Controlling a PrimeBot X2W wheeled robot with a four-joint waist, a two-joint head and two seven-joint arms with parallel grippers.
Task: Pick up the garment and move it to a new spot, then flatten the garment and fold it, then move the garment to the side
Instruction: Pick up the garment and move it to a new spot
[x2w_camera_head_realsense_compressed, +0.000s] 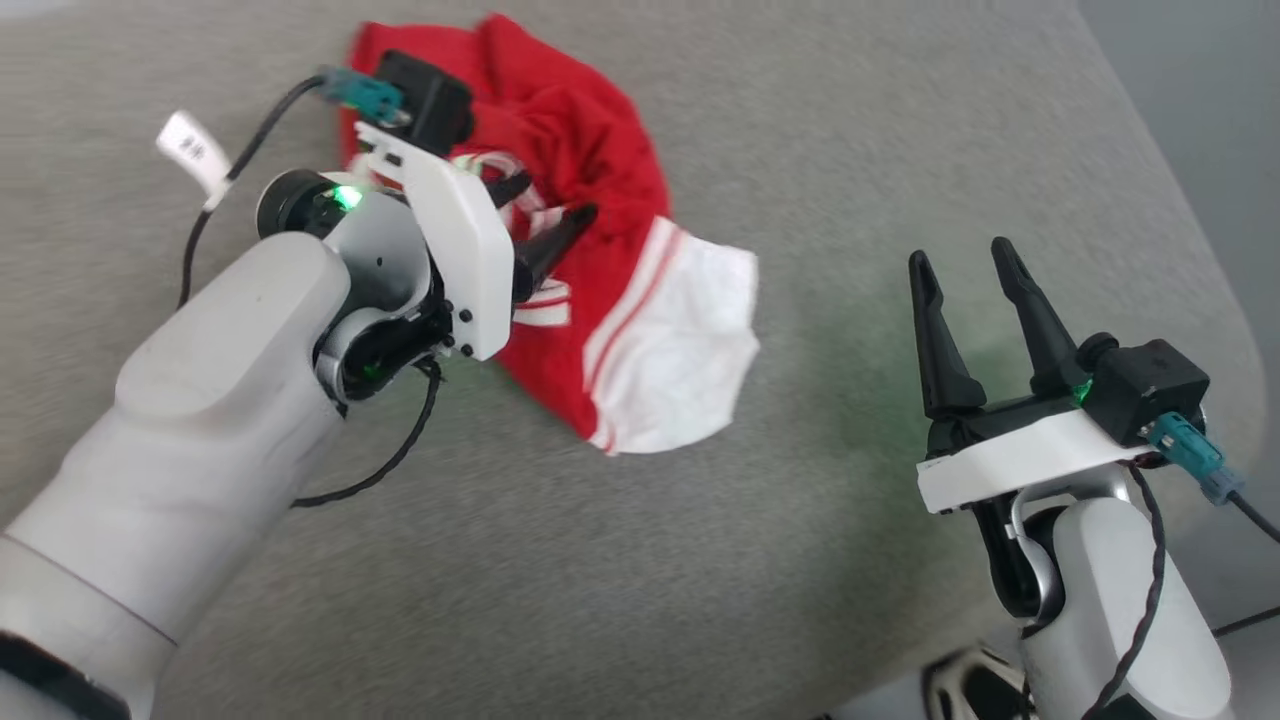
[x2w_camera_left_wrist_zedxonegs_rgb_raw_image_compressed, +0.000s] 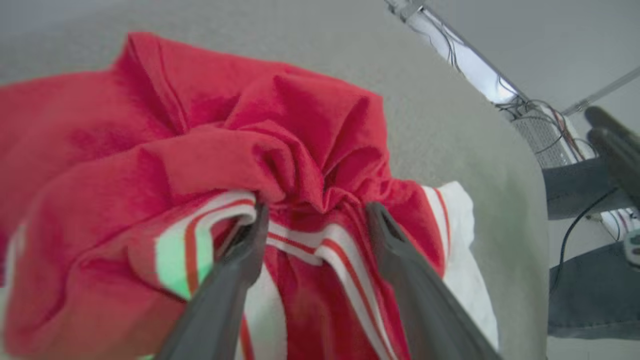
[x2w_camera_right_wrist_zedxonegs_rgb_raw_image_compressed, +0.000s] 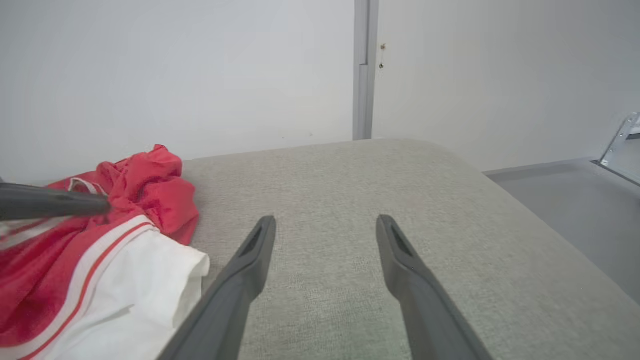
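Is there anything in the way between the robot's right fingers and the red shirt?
No, nothing visible. Bare grey cushion lies between the right fingers and the garment, whose white sleeve is the nearest part.

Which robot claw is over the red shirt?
The left gripper: its open fingers reach over the crumpled garment. The right gripper hangs apart, over the bare grey surface.

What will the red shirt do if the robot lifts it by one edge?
Probably flop and hang: the garment lies bunched in soft folds and wrinkles. It likely weighs little, since the cloth looks thin and its white sleeve lies flat. It may drag rather than slide on the fuzzy grey surface.
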